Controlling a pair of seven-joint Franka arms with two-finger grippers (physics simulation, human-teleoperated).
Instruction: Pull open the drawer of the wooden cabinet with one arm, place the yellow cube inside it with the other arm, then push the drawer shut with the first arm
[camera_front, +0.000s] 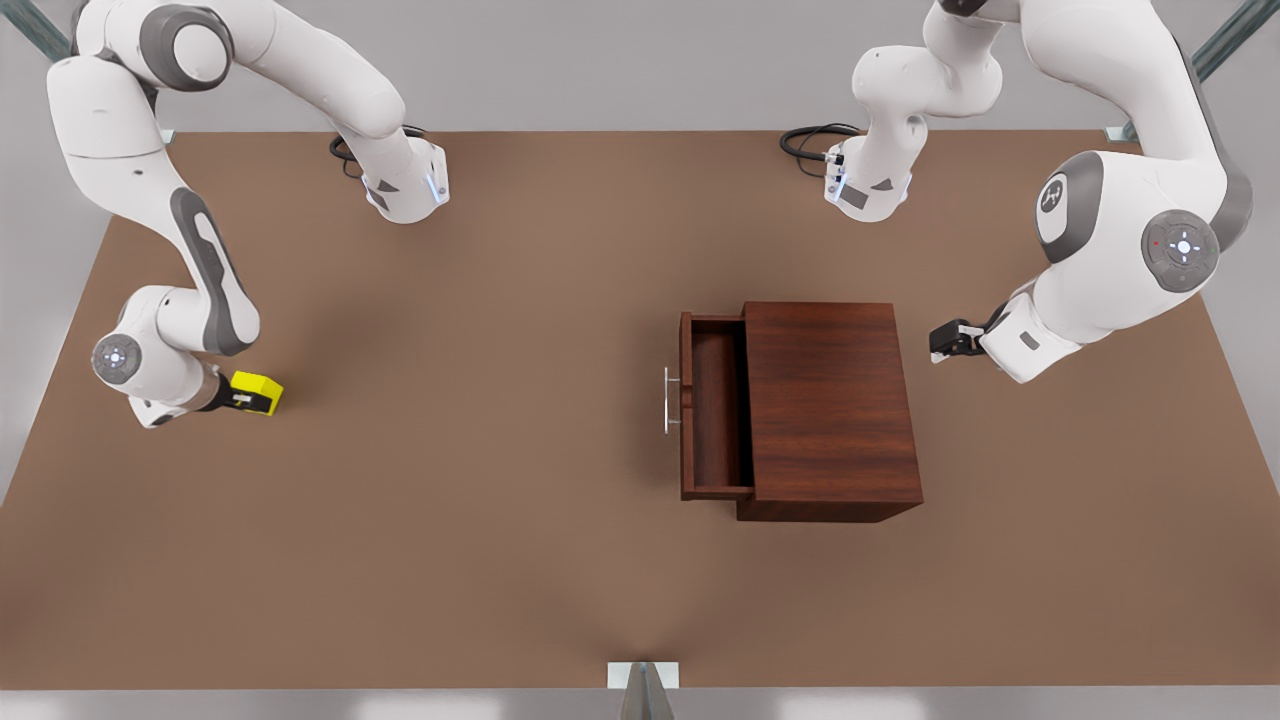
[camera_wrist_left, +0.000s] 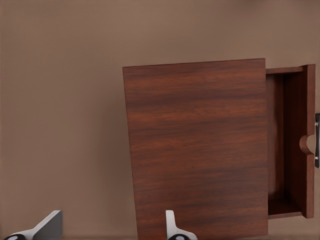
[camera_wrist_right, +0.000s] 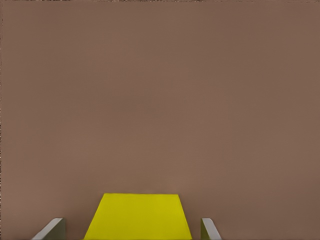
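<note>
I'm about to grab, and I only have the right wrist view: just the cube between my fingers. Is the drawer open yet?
Observer: Yes. The drawer is pulled out of the cabinet, toward the front view's left.
Operator: Anything in it?
Observer: No, it looks empty.
Operator: Where's the left gripper?
Observer: The left gripper is open. It hangs by the cabinet's back, on the side away from the handle, and touches nothing.
</note>
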